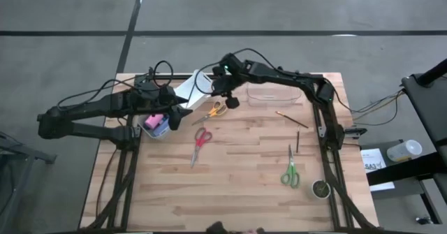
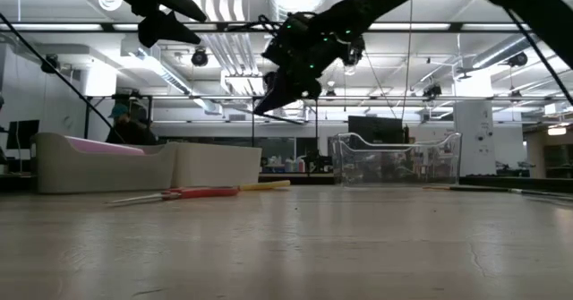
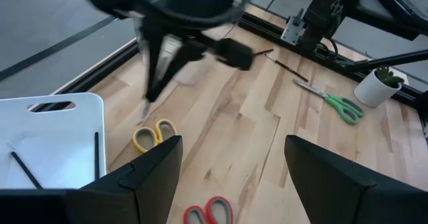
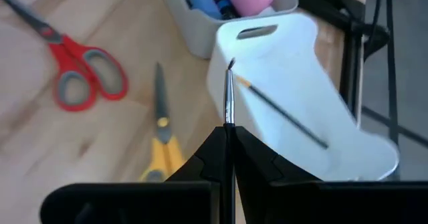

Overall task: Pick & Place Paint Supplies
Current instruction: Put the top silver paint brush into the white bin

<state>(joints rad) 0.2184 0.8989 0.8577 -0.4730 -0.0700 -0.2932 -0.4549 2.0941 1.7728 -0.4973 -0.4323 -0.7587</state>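
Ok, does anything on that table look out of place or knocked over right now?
Nothing looks spilled or damaged. The white tray stands upright, flat on the table, with a paintbrush lying in it. The right gripper is shut on another paintbrush above it. Two brushes lie loose on the table.

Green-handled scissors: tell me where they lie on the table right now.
In the high view the green-handled scissors lie flat near the table's right front, beside a small potted plant and just below a loose paintbrush.
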